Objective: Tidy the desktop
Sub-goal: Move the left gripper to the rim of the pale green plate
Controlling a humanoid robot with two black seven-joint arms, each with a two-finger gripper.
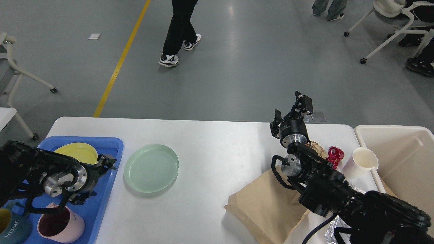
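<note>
The white desktop [210, 142] fills the lower view. A pale green plate [151, 168] lies on it, just right of the blue tray [112, 144]. My left gripper [105, 162] hovers over the tray's right edge, a little left of the green plate; it is large and dark, and its fingers can be told apart. My right gripper [292, 107] is raised above the far right of the desktop, open and empty. Below it lie a brown paper bag [264, 206], a red crumpled wrapper [335, 155] and a white paper cup [361, 162].
The tray holds a yellow plate [74, 152], a pink mug [57, 225] and a teal mug [10, 230]. A cream bin [407, 135] stands at the desktop's right end. Crumpled foil [334, 230] lies by my right arm. A person [179, 30] walks on the floor beyond.
</note>
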